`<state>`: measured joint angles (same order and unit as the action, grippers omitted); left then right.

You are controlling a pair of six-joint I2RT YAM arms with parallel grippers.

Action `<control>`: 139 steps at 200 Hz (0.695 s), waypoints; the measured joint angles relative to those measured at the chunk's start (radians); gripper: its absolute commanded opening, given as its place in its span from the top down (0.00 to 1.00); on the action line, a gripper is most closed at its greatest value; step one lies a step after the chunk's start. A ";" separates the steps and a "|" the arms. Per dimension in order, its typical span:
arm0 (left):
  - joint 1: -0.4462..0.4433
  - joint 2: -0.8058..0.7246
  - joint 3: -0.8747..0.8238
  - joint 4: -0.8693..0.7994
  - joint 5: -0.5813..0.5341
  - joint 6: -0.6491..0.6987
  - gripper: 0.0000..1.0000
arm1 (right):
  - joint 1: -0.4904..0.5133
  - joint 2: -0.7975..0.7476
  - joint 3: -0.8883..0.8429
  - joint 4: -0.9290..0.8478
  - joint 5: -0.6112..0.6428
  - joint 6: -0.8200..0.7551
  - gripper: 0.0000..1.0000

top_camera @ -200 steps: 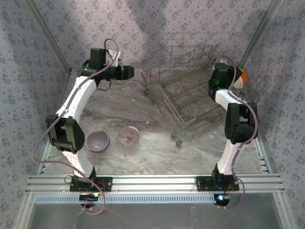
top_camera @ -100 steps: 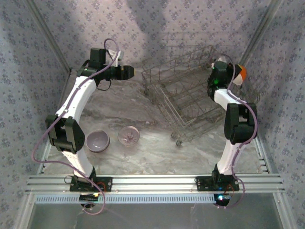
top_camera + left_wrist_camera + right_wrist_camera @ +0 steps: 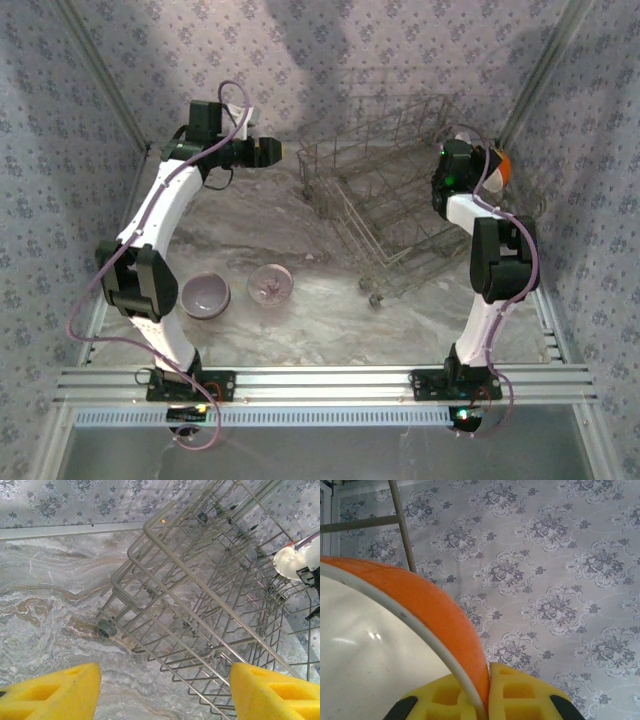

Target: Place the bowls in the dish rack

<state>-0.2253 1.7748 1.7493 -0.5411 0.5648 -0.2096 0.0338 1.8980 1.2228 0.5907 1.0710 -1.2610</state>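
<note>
Wallpaper backdrop; right pincer grips orange bowl.

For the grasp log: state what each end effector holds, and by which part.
Right end effector pinches the orange bowl at its rim. Left end effector is open, holding nothing.

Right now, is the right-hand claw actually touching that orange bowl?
Touching. In the right wrist view, the right gripper has its yellow pads pressed on both sides of the rim of the orange bowl.
</note>
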 measured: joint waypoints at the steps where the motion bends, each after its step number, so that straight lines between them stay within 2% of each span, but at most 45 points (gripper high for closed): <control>1: 0.000 0.000 0.000 0.000 0.000 0.000 0.31 | 0.000 0.000 0.000 0.000 0.000 0.000 1.00; 139: 0.000 0.000 0.000 0.000 0.000 0.000 0.31 | 0.018 -0.045 -0.066 -0.056 0.048 0.130 1.00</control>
<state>-0.2253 1.7748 1.7493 -0.5411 0.5648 -0.2100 0.0517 1.8526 1.1572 0.5350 1.1191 -1.1309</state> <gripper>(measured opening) 0.689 0.088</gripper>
